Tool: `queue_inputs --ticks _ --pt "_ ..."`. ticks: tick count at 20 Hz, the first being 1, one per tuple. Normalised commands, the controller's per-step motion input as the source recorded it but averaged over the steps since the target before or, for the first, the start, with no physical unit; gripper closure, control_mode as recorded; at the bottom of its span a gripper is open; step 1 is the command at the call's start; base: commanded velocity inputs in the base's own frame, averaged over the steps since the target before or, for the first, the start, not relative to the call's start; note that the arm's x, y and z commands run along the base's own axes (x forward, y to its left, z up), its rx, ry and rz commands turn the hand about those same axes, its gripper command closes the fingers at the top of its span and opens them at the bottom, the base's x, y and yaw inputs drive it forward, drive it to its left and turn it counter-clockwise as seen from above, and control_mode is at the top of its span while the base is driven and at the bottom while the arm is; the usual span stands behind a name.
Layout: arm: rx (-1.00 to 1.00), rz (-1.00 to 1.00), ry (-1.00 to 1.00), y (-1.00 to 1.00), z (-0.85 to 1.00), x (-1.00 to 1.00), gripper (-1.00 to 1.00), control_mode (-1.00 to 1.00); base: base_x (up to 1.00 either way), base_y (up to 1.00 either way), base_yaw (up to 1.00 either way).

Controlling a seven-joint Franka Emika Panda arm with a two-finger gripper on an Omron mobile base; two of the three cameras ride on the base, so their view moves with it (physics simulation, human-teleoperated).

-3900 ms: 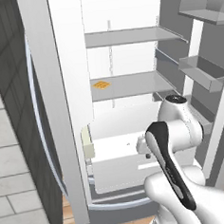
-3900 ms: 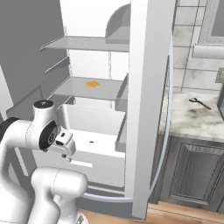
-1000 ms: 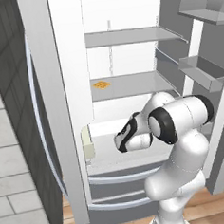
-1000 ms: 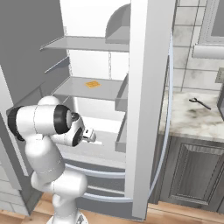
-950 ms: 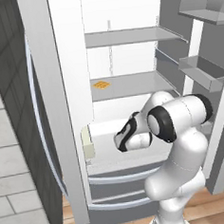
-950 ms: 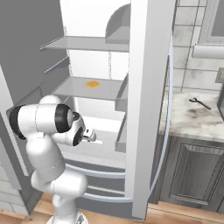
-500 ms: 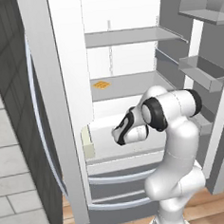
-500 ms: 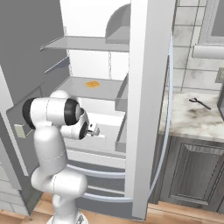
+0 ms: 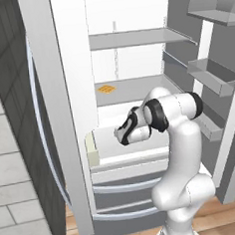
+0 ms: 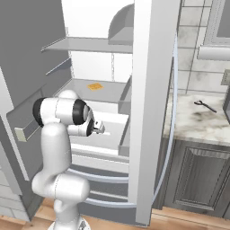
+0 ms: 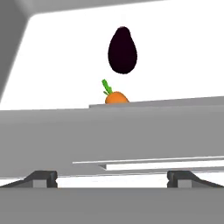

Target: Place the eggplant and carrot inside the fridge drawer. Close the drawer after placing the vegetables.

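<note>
Gripper (image 11: 112,177), jaws spread wide and empty, I hold facing fridge drawer (image 11: 131,131): carrot (image 11: 115,97) dead ahead at 12 o'clock, eggplant (image 11: 122,50) beyond it, long axis approx. 12–6, both lying inside.

No legible text, label, brand, number or sign found on any surface inspected. The flat orange square (image 9: 106,88) on the fridge shelf bears a grid pattern only, no characters. The fridge drawer (image 10: 109,129) front is plain white and unmarked. The eggplant (image 11: 122,50) and carrot (image 11: 115,96) carry no stickers. The robot's white arm (image 9: 178,149) shows no maker's name
</note>
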Motion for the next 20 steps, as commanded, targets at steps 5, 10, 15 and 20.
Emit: queue_inputs --ticks 5,10,15,20 --pt "0.0 0.0 0.0 0.0 0.0 0.54 -1.0 -1.0 0.0 0.0 0.0" --pt "0.0 0.0 0.0 0.0 0.0 0.59 -1.0 -1.0 0.0 0.0 0.0" --pt "0.0 0.0 0.0 0.0 0.0 0.64 -1.0 -1.0 0.0 0.0 0.0" --pt "0.0 0.0 0.0 0.0 0.1 0.16 -1.0 -1.0 0.0 0.0 0.0"
